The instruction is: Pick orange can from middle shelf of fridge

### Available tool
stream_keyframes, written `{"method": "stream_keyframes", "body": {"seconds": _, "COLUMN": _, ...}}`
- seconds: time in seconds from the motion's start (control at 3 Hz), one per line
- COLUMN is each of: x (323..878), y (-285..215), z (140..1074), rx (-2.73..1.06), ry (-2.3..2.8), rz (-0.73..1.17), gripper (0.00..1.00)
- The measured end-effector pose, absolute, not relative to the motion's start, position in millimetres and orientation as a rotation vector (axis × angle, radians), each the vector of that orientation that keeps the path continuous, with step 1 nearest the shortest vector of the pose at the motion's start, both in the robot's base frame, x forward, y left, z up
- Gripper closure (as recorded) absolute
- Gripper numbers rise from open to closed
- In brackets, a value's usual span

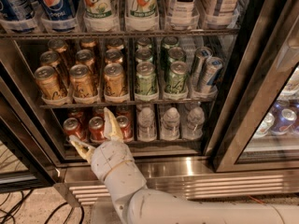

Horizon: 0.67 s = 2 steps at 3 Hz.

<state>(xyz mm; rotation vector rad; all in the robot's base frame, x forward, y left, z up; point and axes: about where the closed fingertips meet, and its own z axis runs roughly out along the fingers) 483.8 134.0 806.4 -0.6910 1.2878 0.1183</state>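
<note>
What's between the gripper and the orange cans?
Camera view: the gripper hangs before the bottom rack; red cans and the middle shelf lie between it and the orange cans.

My cream-white gripper (96,135), yellowish fingers (111,122) spread, low before the red cans (96,128), orange can (115,80) golden with dark script on the dark middle shelf (128,102), green cans (146,80) beside, silver cans (209,73) striped blue, fridge (196,167) base steel-grey

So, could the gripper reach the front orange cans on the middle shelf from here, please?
Probably yes: the open gripper sits low, before the red cans, and nothing visible blocks the front orange can just above it on the middle shelf.
</note>
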Motion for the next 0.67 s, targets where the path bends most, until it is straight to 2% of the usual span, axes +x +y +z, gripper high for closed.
{"method": "stream_keyframes", "body": {"seconds": 0.67, "x": 498.1, "y": 126.2, "z": 820.4, "rx": -0.588, "ry": 1.254, "rz": 0.065, "gripper": 0.37}}
